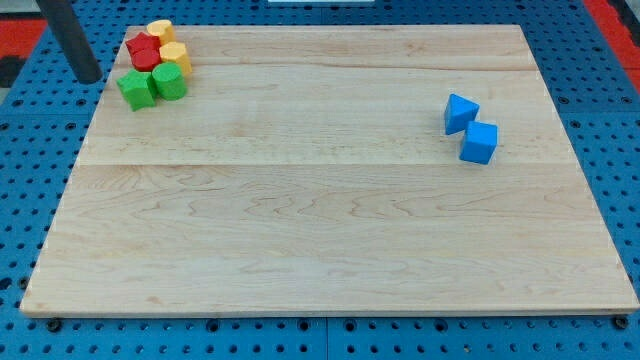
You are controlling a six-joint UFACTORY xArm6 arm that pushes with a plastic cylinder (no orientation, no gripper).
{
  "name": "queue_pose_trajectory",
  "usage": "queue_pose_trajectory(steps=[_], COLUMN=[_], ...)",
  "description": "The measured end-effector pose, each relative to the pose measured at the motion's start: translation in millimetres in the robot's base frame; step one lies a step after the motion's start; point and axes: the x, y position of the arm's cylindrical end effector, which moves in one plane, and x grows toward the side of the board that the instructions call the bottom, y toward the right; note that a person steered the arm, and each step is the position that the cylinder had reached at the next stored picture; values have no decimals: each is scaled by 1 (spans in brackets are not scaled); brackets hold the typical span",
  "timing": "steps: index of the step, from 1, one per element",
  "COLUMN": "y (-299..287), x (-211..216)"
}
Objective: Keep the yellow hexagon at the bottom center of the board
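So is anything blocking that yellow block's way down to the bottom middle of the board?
Partly. The yellow hexagon sits in the cluster at the view's top left, with a green block touching its lower side. Beyond that, nothing stands on the way. My tip sits left of the cluster.

One camera looks down obliquely on the whole wooden board [330, 250]

Lab bench: blue pegboard [600, 120], wooden board [330, 220]

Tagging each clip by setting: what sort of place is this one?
Probably a robotics lab bench: a wooden board lies on a blue perforated mounting plate, a few small coloured blocks sit clustered at its top-left corner, and my tip rests beside them.
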Motion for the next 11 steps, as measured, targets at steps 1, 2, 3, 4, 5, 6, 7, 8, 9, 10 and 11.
queue_pose_trajectory(steps=[1, 2, 3, 4, 5, 6, 7, 8, 9, 10, 11], y=[1, 4, 21, 1, 0, 24, 35, 95, 127, 93, 79], x=[1, 2, 4, 0, -18, -89, -109, -94, -63, -62, -61])
